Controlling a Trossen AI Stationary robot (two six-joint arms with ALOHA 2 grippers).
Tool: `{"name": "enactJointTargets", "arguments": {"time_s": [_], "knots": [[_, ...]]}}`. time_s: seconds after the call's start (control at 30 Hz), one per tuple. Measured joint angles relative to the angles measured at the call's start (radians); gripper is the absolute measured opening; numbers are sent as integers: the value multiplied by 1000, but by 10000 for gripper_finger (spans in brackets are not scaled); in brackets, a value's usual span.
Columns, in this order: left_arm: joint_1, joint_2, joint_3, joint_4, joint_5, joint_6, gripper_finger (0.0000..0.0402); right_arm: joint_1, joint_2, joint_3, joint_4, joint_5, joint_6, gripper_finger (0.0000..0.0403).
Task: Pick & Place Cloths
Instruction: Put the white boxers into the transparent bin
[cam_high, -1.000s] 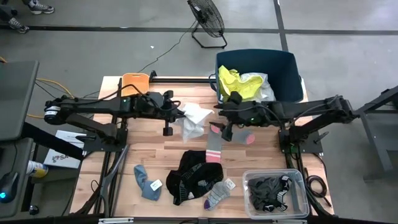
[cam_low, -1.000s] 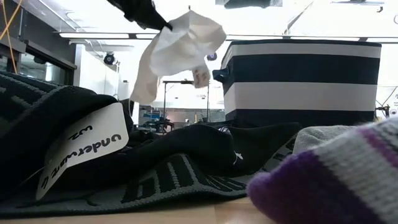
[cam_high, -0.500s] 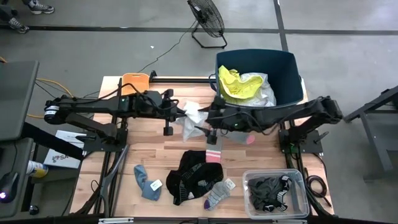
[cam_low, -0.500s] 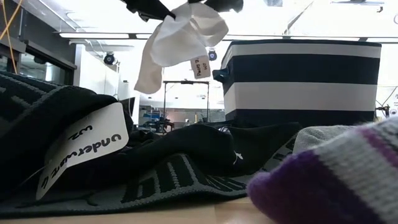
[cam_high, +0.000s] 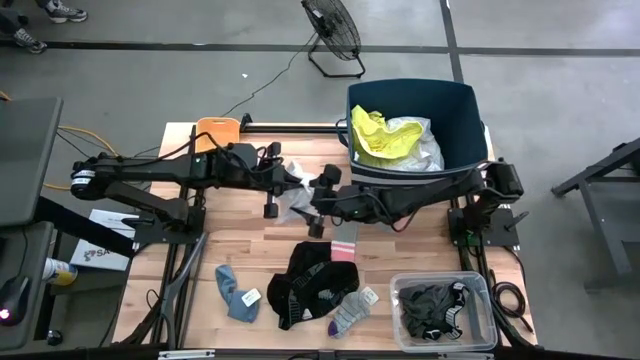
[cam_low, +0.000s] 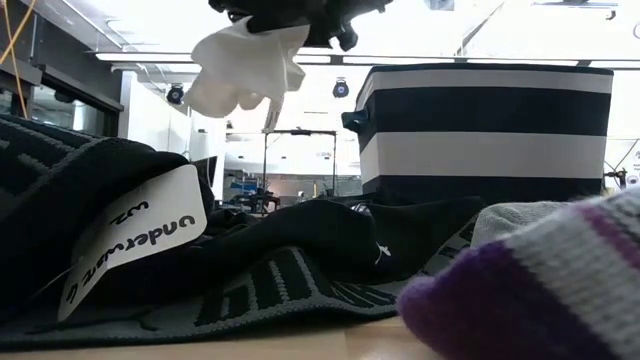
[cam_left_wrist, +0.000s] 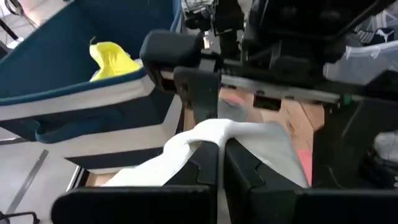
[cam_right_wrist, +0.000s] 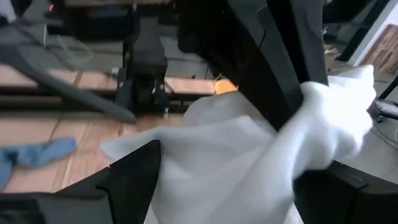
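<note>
White cloth (cam_high: 297, 196) is held up off the table (cam_high: 240, 250), pinched in the shut left gripper (cam_high: 292, 182) and hanging down from it. Right gripper (cam_high: 318, 196) is spread wide just beside, fingers straddling the drooping part. Handover toward the tub (cam_high: 460, 110) is judged next.

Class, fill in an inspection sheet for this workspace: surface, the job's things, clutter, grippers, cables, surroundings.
Surface: wooden table.
Job's things: white cloth held in the air; yellow cloth in the navy tub; black garment, blue sock on the table.
Clutter: orange tray; clear bin.
Grippers: left gripper shut on the white cloth; right gripper open around it.
Cables: orange cable on the floor.
Surroundings: floor fan.
</note>
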Motion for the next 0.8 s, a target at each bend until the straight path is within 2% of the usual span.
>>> {"name": "enactJointTargets", "arguments": {"time_s": [0.53,0.67,0.8], "knots": [[0,-2,0,127,89,-1,0,-12,17,0,204,-2,4,303],[0,-1,0,132,92,-1,0,-14,17,0,213,5,8,262],[0,-2,0,128,99,-2,0,-14,17,0,212,9,11,194]]}}
